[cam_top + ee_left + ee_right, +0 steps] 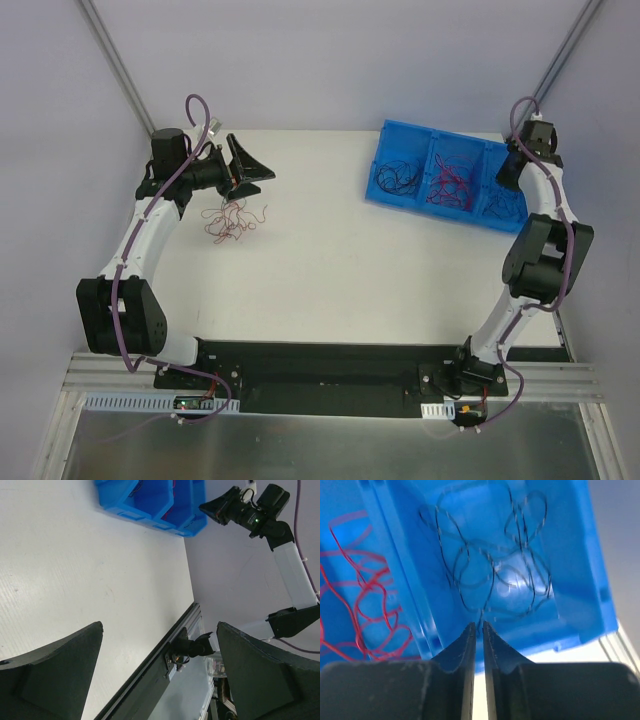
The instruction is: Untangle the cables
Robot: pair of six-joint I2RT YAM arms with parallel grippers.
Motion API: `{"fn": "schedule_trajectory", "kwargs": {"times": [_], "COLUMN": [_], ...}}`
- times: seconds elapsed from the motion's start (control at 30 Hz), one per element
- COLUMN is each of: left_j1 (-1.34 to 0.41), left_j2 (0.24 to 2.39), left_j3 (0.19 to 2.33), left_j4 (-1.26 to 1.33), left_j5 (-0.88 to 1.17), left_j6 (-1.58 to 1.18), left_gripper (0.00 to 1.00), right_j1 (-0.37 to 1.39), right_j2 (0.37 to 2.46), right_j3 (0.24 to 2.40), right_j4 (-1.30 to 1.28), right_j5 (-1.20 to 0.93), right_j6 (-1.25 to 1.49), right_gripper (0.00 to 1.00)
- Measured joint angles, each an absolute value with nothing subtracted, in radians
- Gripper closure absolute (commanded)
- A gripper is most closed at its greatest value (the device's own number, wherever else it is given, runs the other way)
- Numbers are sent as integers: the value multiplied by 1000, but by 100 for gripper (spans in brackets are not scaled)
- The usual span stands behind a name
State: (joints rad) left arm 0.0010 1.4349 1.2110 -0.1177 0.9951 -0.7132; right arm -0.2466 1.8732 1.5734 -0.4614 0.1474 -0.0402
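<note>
a: right, right tool (480,625) first: jaws pressed almost together, only a slit between them, hanging over the end compartment of the blue bin (580,555). one strand of the black cables (495,575) running straight down to the tips. caught, or merely passing behind them? cannot tell.

b: so, best done how?

a: probably by pinching one strand only, at a free loop, then lifting slowly and straight up, watching for the rest dragging along. no yanking; likely too fine and springy for that.

b: and the heading of the thing?

a: no true long axis. a flat nest of overlapping loops on the bin floor; only that one strand in line with the slit, leading away from the tips. red cables (360,610) curled next door, beyond the divider (400,570).

b: left tool (160,627)?

a: spread wide, holding nothing, near a loose reddish clump (232,220) on the tabletop (330,270), well apart from the bin.
</note>
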Motion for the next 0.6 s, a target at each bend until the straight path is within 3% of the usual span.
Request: {"fn": "schedule_trajectory", "kwargs": {"times": [0.03,0.13,0.27,0.43,0.6], "left_j1": [1,1,1,9,54], "left_j2": [1435,1435,1438,1476,1547], "left_j3": [1211,1211,1209,1198,1182], "left_j4": [-118,-118,-118,-117,-167], "left_j5": [995,994,987,970,854], "left_j6": [-713,-713,-711,-698,-638], "left_gripper": [4,4,4,7,9], "right_j1": [-247,-247,-233,-120,226], "right_j2": [1896,1969,1991,1802,1539], "right_j3": [1618,1752,1798,1515,1200], "right_j4": [-461,-489,-520,-429,-228], "right_j5": [154,166,181,195,196], "right_j6": [-47,-54,-24,44,100], "right_gripper": [85,62,48,42,42]}}
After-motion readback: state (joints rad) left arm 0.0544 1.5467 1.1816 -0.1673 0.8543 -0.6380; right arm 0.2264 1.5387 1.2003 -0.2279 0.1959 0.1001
